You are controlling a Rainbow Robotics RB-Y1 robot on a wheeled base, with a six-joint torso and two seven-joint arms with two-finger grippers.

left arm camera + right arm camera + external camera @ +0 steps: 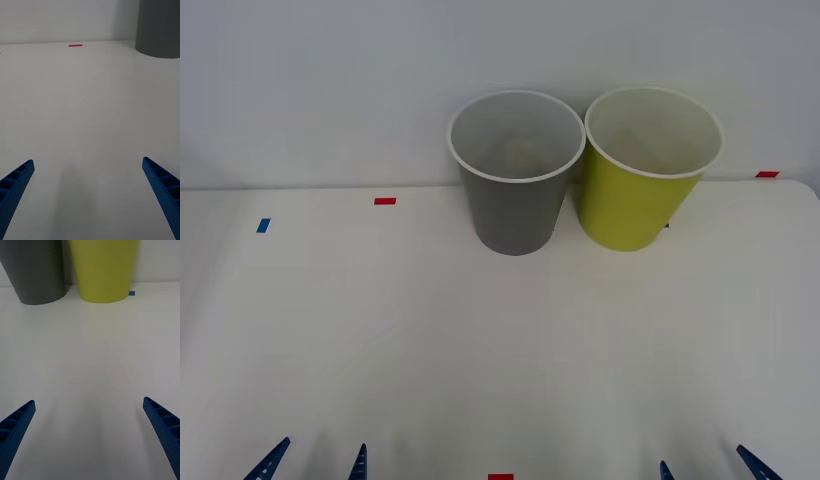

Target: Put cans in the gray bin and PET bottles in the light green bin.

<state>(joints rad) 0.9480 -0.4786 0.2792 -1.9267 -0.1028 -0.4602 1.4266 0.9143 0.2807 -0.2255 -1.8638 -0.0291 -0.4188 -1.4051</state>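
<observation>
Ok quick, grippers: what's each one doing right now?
Left gripper: open, holding nothing, low at the table's near edge.
Right gripper: open, holding nothing, also at the near edge.

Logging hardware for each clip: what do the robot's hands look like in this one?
Both hands have two blue plastic fingers that taper to pointed tips. The left hand and right hand look alike. Up close, the left fingers and right fingers have an open, ladder-like ribbed structure along their outer sides. No cables or markings are visible on them.
</observation>
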